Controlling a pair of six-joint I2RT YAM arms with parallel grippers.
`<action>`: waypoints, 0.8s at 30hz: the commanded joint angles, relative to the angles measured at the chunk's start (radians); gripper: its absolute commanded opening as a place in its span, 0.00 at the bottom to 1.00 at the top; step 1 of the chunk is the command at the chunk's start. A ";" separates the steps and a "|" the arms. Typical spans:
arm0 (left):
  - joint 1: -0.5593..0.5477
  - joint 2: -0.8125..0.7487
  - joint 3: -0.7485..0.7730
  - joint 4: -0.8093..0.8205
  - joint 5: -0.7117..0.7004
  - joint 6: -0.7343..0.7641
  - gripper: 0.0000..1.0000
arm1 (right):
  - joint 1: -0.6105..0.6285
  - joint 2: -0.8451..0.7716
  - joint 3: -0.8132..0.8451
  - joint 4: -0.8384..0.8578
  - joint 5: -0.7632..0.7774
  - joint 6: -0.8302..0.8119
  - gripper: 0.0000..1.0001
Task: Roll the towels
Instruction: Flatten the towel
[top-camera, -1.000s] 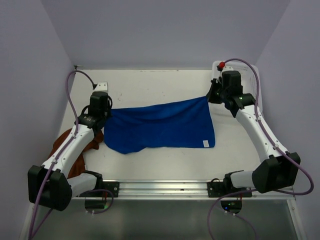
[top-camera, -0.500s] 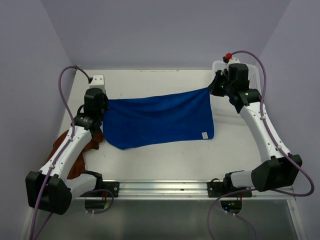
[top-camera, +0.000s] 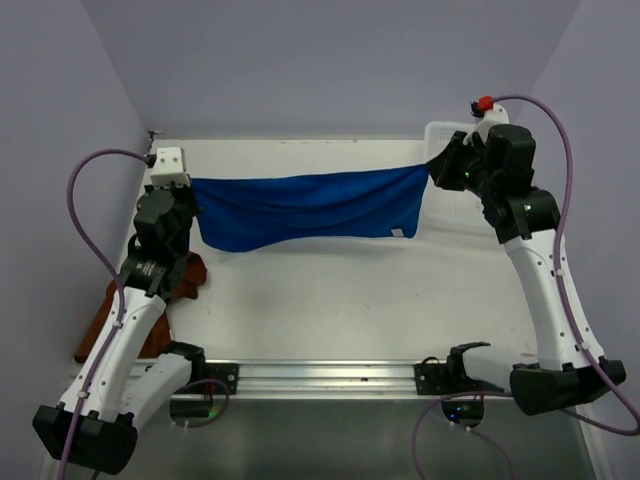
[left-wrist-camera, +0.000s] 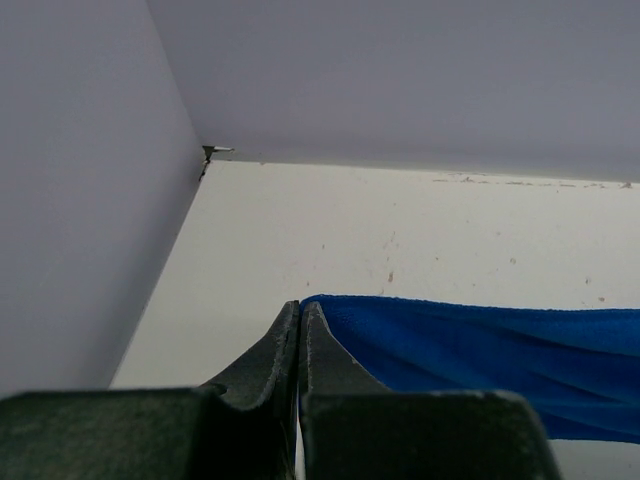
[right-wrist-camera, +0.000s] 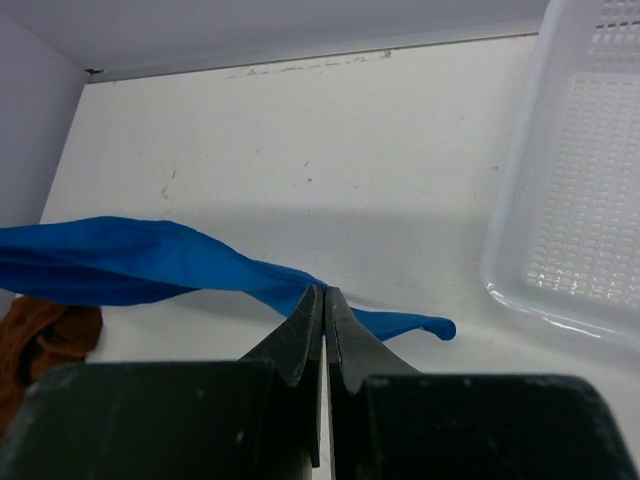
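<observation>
The royal blue towel (top-camera: 305, 207) hangs stretched between both grippers above the far half of the table, its lower edge sagging. My left gripper (top-camera: 192, 186) is shut on its far left corner; in the left wrist view that gripper (left-wrist-camera: 301, 310) pinches the blue towel (left-wrist-camera: 480, 350). My right gripper (top-camera: 430, 172) is shut on the far right corner, and in the right wrist view the same gripper (right-wrist-camera: 324, 294) bites the blue towel (right-wrist-camera: 130, 262). The rust-brown towel (top-camera: 185, 278) lies crumpled at the table's left edge, partly under the left arm, and the brown towel (right-wrist-camera: 40, 335) shows low left in the right wrist view.
A white perforated basket (top-camera: 455, 200) sits at the far right, behind the right arm; the basket (right-wrist-camera: 590, 200) fills the right side of the right wrist view. Lilac walls (top-camera: 330, 70) close in the table on the back and sides.
Both grippers have risen and moved toward the back wall, pulling the blue towel off the table and stretching it taut. The left arm swung further left.
</observation>
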 joint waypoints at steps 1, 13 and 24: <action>0.008 -0.045 0.004 0.004 -0.033 0.034 0.00 | -0.004 -0.067 0.054 -0.057 -0.030 0.005 0.00; 0.008 -0.163 0.037 -0.132 -0.102 0.025 0.00 | -0.004 -0.178 0.103 -0.220 -0.029 0.023 0.00; 0.011 0.177 0.037 -0.013 -0.030 0.016 0.00 | -0.005 0.026 -0.074 -0.041 0.005 0.036 0.00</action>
